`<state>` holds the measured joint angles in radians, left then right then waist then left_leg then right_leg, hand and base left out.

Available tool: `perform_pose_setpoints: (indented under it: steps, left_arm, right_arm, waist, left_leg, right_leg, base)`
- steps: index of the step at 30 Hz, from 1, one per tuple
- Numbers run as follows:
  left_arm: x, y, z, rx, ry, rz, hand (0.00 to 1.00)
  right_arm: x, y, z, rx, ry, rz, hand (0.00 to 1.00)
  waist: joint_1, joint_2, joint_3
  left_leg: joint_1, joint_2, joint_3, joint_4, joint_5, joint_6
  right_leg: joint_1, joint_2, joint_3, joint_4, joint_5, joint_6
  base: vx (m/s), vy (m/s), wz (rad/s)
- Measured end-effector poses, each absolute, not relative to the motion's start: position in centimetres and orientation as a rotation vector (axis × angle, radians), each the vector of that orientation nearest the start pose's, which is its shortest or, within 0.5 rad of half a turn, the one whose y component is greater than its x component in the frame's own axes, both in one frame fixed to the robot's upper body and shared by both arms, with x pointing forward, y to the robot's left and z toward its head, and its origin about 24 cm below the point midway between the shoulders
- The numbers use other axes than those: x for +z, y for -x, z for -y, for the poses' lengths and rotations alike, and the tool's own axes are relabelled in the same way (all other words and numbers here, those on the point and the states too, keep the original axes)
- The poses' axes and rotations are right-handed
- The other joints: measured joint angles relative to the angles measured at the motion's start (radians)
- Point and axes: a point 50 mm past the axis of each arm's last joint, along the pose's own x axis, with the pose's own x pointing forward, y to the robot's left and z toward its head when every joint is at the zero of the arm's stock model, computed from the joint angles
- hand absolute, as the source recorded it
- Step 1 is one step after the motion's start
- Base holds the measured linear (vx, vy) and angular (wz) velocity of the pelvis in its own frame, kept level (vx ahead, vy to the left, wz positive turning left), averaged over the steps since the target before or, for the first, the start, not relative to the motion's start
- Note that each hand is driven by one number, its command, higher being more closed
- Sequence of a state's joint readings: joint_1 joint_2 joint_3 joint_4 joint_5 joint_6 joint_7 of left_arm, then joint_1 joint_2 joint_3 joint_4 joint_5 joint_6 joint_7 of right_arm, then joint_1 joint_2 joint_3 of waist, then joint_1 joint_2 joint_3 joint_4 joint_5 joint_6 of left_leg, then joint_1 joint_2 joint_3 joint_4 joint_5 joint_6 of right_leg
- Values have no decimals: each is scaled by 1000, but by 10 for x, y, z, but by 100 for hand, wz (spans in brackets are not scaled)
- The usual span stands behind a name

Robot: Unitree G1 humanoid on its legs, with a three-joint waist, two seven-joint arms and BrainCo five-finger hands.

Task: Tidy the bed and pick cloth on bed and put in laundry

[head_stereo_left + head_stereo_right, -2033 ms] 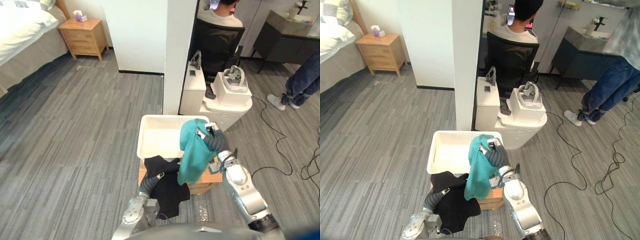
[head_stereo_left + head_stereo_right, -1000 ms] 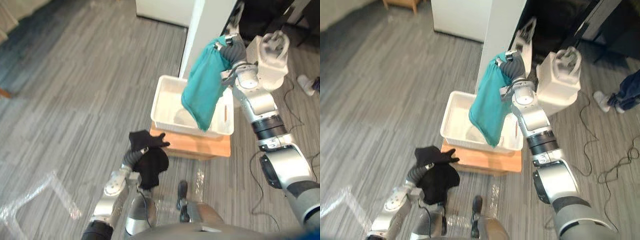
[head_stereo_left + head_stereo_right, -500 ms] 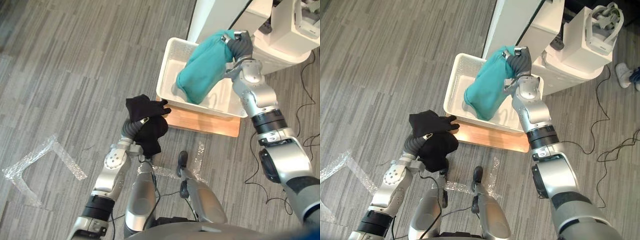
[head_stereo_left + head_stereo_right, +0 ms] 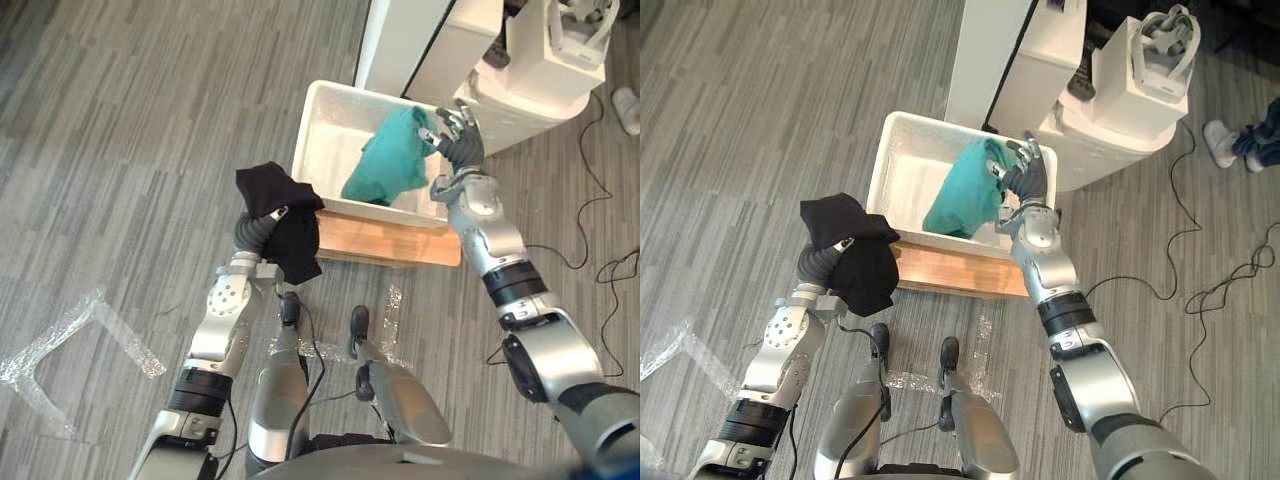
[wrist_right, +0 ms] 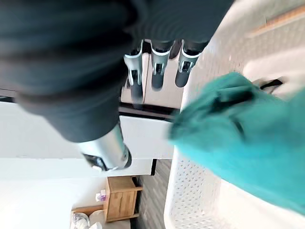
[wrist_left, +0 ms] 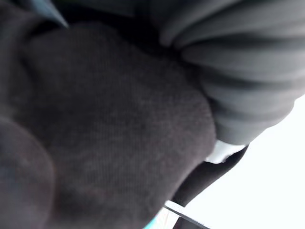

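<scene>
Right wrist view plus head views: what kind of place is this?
Probably a bedroom-style indoor test room: a white laundry basket holding teal cloth sits on a wooden stand, a wooden nightstand stands in the background, and the grey plank flooring carries tape marks.

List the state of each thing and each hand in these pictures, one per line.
teal cloth: lies crumpled inside the white basket, in no hand.
white basket: sits on a wooden stand, holds the teal cloth.
black cloth: outside the basket, draped over the left hand.
left hand: raised beside the basket, covered by the black cloth.
right hand: open, above the basket, close to the teal cloth.
</scene>
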<state>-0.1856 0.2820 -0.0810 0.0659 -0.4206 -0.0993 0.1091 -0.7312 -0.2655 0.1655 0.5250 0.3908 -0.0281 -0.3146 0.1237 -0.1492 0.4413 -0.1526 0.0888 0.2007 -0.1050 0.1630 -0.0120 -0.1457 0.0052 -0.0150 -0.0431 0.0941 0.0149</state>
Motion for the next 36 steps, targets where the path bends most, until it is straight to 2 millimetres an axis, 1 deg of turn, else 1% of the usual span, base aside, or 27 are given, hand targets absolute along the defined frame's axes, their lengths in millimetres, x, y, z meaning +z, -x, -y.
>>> perform_pose_setpoints:
  steps: [2,3,5,7,9,12,13,14,15,17,18,19,20,21,22,23,24,25,27,29,30,33,34,35,36]
  left_arm:
    - [85,-286,-184,21,144,169,100]
    - [83,-285,-185,24,146,162,100]
    - [78,-282,-186,29,146,146,100]
    - [70,-277,-187,39,149,119,100]
    - [66,-274,-185,46,161,105,100]
    - [55,-265,-186,109,180,68,100]
    - [52,-262,-185,138,196,63,100]
    - [54,-257,-185,162,205,77,100]
    - [57,-255,-185,179,213,100,100]
    - [69,-248,-186,208,239,183,100]
    - [74,-247,-186,218,248,215,100]
    - [82,-246,-187,242,262,260,100]
    - [88,-244,-191,273,265,298,100]
    - [92,-244,-194,298,270,321,100]
    - [97,-243,-198,334,275,343,100]
    - [100,-245,-200,362,281,359,100]
    - [107,-248,-203,391,289,387,100]
    - [110,-250,-205,400,291,400,100]
    - [124,-253,-217,446,276,452,100]
    - [131,-256,-226,451,233,465,100]
    - [135,-257,-231,443,200,464,100]
    - [135,-260,-234,416,154,434,100]
    - [133,-261,-233,402,136,410,100]
    - [131,-262,-231,391,109,388,100]
    - [128,-264,-232,385,90,368,100]
  right_arm:
    - [127,-371,147,-114,-29,127,0]
    - [115,-367,146,-115,-3,94,0]
    - [100,-362,144,-115,24,46,0]
    - [79,-353,141,-102,71,-21,0]
    - [67,-347,143,-109,80,-68,0]
    - [31,-328,153,-149,96,-204,0]
    - [13,-316,158,-165,96,-270,0]
    - [-4,-303,164,-184,92,-334,0]
    - [-17,-292,168,-198,79,-383,0]
    - [-56,-252,181,-244,79,-530,0]
    - [-67,-237,184,-264,74,-577,0]
    - [-80,-218,188,-291,54,-628,0]
    - [-90,-201,191,-323,32,-666,0]
    - [-95,-190,192,-340,27,-689,0]
    - [-101,-176,196,-363,24,-713,0]
    - [-107,-159,202,-393,30,-740,0]
    - [-113,-140,210,-442,29,-776,0]
    - [-115,-134,212,-458,30,-786,0]
    - [-121,-111,221,-512,30,-832,0]
    - [-125,-90,228,-557,31,-874,0]
    - [-127,-76,232,-590,20,-893,0]
    - [-130,-57,234,-621,-24,-912,0]
    - [-132,-49,231,-625,-63,-920,0]
    - [-132,-44,229,-623,-90,-924,0]
    - [-133,-42,227,-609,-103,-926,0]
  waist:
    - [0,-16,-6]
    - [1,-23,-10]
    - [1,-34,-21]
    - [-2,-57,-55]
    - [-3,-61,-60]
    - [-7,-59,-133]
    - [-9,-58,-160]
    - [-13,-53,-174]
    - [-19,-48,-183]
    - [-29,-31,-218]
    - [-33,-24,-225]
    - [-50,-13,-231]
    - [-76,2,-246]
    - [-89,11,-253]
    - [-107,24,-265]
    - [-126,39,-287]
    - [-142,52,-308]
    - [-147,55,-312]
    - [-167,57,-319]
    - [-176,56,-329]
    - [-187,54,-336]
    - [-193,52,-361]
    - [-201,50,-364]
    - [-207,54,-367]
    - [-216,50,-372]
  left_leg:
    - [15,-3,0,0,-6,-1]
    - [27,-5,0,0,-9,-3]
    - [46,-9,0,0,-18,-4]
    - [54,-9,-1,0,-26,-6]
    - [76,-9,-9,0,-33,-7]
    - [84,-8,-14,0,-53,-1]
    - [90,-8,-14,0,-59,-1]
    - [103,-8,-13,0,-64,-2]
    - [112,-8,-12,0,-67,-2]
    - [120,-8,0,0,-73,-4]
    - [126,-9,8,0,-75,-4]
    - [139,-11,15,0,-79,-5]
    - [146,-10,21,0,-81,-7]
    - [156,-10,33,0,-83,-8]
    - [170,-8,47,0,-87,-10]
    - [171,-5,62,0,-89,-11]
    - [175,-4,71,0,-90,-12]
    - [181,-4,74,0,-90,-13]
    - [205,0,97,0,-94,-17]
    - [225,1,117,0,-100,-22]
    - [241,0,137,0,-110,-18]
    - [249,-1,180,0,-125,-17]
    - [261,-2,198,0,-131,-17]
    - [267,-2,212,0,-135,-18]
    - [273,-2,224,0,-138,-18]
  right_leg:
    - [22,-3,-1,-14,3,4]
    - [37,-6,-3,-15,4,2]
    - [55,-10,-3,-15,3,3]
    - [63,-11,-3,-15,2,1]
    - [88,-10,-3,-15,2,1]
    - [98,-9,-2,-15,-2,-5]
    - [103,-8,-1,-15,-5,-8]
    - [116,-8,1,-15,-9,-9]
    - [124,-8,1,-14,-13,-11]
    - [126,-9,5,-11,-22,-18]
    - [129,-10,9,-11,-26,-16]
    - [139,-12,16,-11,-36,-12]
    - [144,-12,19,-11,-40,-11]
    - [149,-12,28,-11,-45,-11]
    - [156,-10,39,-11,-47,-10]
    - [156,-9,49,-12,-57,0]
    - [156,-7,57,-15,-57,1]
    - [157,-7,59,-15,-57,1]
    - [172,-4,76,-15,-56,2]
    - [184,-3,94,-17,-55,4]
    - [193,-4,112,-18,-53,6]
    - [192,-6,145,-18,-49,11]
    - [195,-6,160,-16,-48,10]
    - [195,-6,172,-15,-47,10]
    - [197,-6,179,-14,-47,10]
  base:
    - [21,8,2]
    - [41,20,4]
    - [51,26,2]
    - [77,25,1]
    - [59,21,10]
    - [55,24,6]
    - [77,18,-2]
    - [81,19,-1]
    - [65,16,-3]
    - [44,8,-14]
    - [39,0,-23]
    - [33,-5,-19]
    - [20,-6,-20]
    - [9,-4,-28]
    - [6,-7,-36]
    - [16,-11,-37]
    - [25,-13,-24]
    - [47,-6,-20]
    - [42,2,-24]
    - [27,22,-31]
    - [25,39,-38]
    - [16,47,-37]
    - [31,54,-32]
    - [36,62,-33]
    - [25,51,-32]
